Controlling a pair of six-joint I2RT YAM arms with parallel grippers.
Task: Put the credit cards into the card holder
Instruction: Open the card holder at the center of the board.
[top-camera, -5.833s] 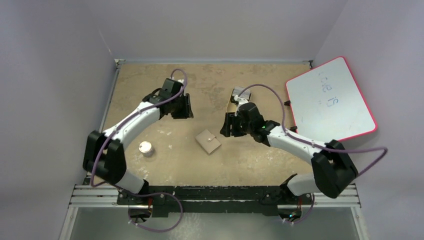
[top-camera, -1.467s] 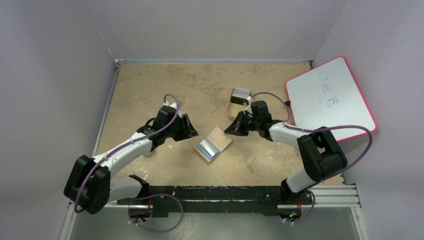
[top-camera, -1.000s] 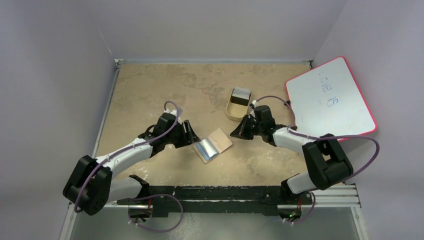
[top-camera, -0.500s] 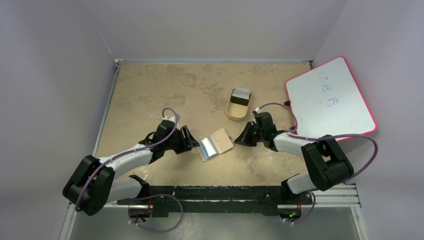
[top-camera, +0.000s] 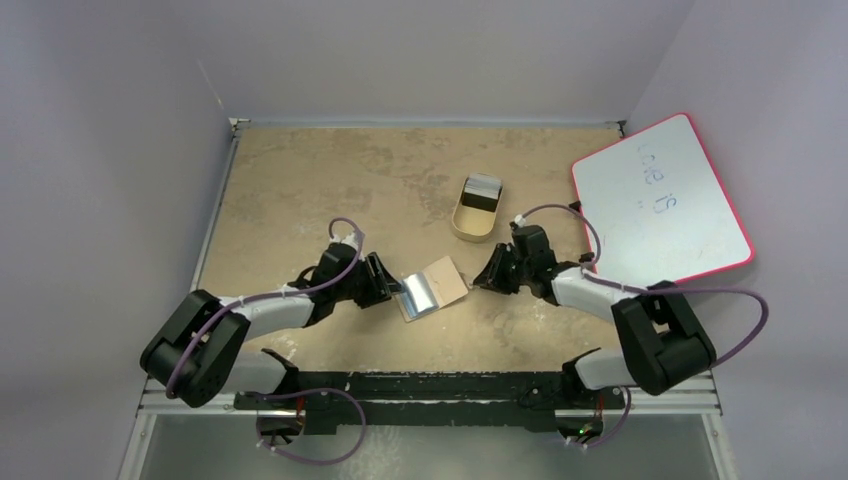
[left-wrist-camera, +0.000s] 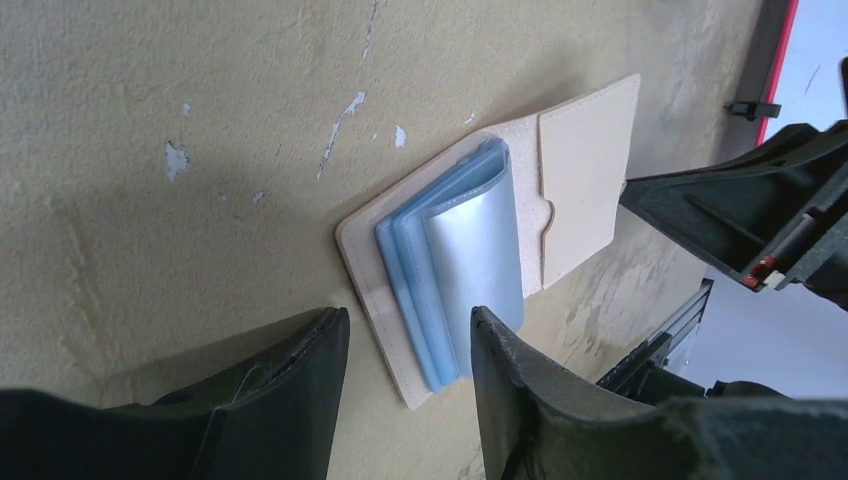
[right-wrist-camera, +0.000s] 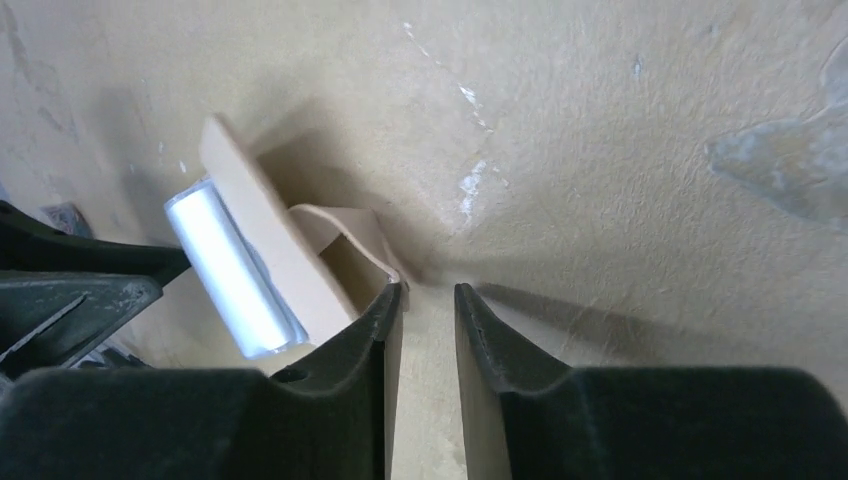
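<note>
The tan card holder lies spread open at the table's middle. A stack of pale blue-grey plastic sleeves lies on one panel, the top one bowed upward. The other panel is bare tan. My left gripper is open and low at the holder's left edge. The holder's corner and the sleeve ends reach between its fingertips. My right gripper is open by a narrow gap with nothing in it. One of its fingers is at the holder's raised tab. The sleeves also show in the right wrist view.
A tan oval tray holding a dark slab stands behind the holder. A whiteboard with a red rim leans at the right wall. The two arms reach in low from both sides.
The holder, folded shut 5.8 s ago, now lies open with the plastic sleeves showing. Since then both grippers have dropped low and closed in on its two sides.
</note>
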